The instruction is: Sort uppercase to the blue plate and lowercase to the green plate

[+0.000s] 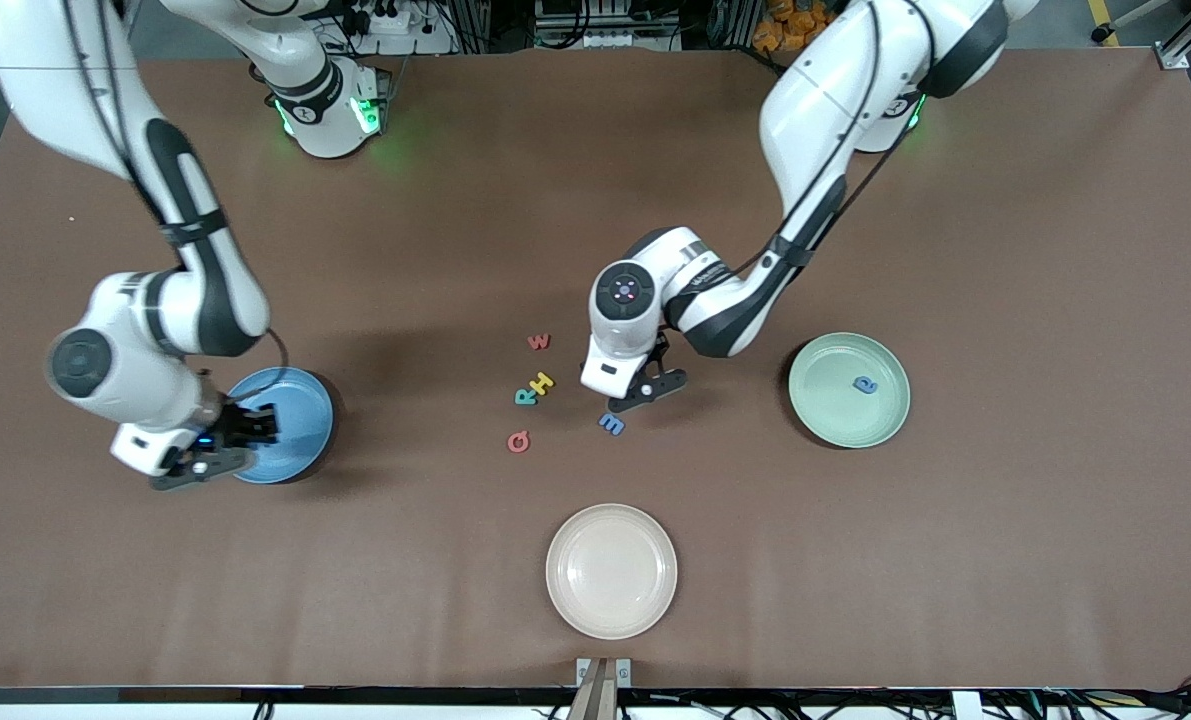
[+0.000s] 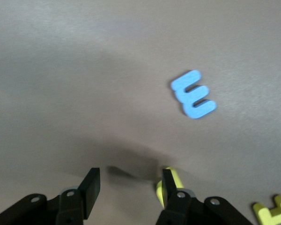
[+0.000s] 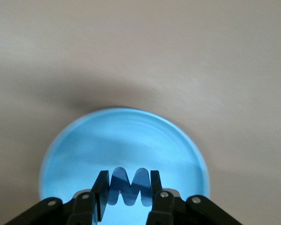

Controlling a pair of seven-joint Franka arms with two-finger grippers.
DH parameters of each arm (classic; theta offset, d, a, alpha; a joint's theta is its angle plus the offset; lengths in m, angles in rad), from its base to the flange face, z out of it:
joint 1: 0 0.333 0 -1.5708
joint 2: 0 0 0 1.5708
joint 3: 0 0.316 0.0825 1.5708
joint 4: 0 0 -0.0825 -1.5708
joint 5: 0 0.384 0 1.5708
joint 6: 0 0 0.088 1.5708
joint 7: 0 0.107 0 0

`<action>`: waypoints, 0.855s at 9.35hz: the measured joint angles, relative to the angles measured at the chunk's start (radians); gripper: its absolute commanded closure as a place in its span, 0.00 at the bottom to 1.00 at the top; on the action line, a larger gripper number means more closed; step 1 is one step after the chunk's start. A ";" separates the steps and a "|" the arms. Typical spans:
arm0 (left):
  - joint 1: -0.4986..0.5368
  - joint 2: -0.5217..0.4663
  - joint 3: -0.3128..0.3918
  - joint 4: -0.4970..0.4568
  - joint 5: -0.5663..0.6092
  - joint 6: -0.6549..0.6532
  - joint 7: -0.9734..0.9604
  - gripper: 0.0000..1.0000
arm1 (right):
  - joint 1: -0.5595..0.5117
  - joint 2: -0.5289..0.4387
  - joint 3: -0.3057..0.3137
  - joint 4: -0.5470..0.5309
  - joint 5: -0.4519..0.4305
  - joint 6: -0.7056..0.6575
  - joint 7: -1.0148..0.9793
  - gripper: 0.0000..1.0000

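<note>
The blue W [image 3: 127,186] hangs pinched between the right gripper [image 3: 127,194] fingers over the blue plate [image 3: 84,150], which sits toward the right arm's end of the tabletop [image 1: 1005,550]. It looks like thin foam: light, soft enough to squash, best taken across its flat edges as here, and unlikely to be harmed by a drop onto the plate.

The left gripper [image 2: 129,190] hovers low over the loose letters mid-table, jaws partly apart and holding nothing; a yellow piece [image 2: 171,183] lies against one finger, mostly covered, so its shape cannot be read. The blue m [image 1: 612,424] lies just beside that gripper, nearer the camera. The yellow H [image 1: 542,383] touches the teal R [image 1: 525,397]; the red Q [image 1: 519,441] and small red w [image 1: 539,342] lie apart. A blue letter [image 1: 865,385] rests in the green plate [image 1: 835,420]; the cream plate [image 1: 611,571] is bare.
</note>
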 measured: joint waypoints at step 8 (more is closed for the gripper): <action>-0.021 0.030 0.020 0.096 0.000 0.053 -0.058 0.39 | -0.005 0.001 0.014 -0.003 0.002 -0.001 0.014 0.00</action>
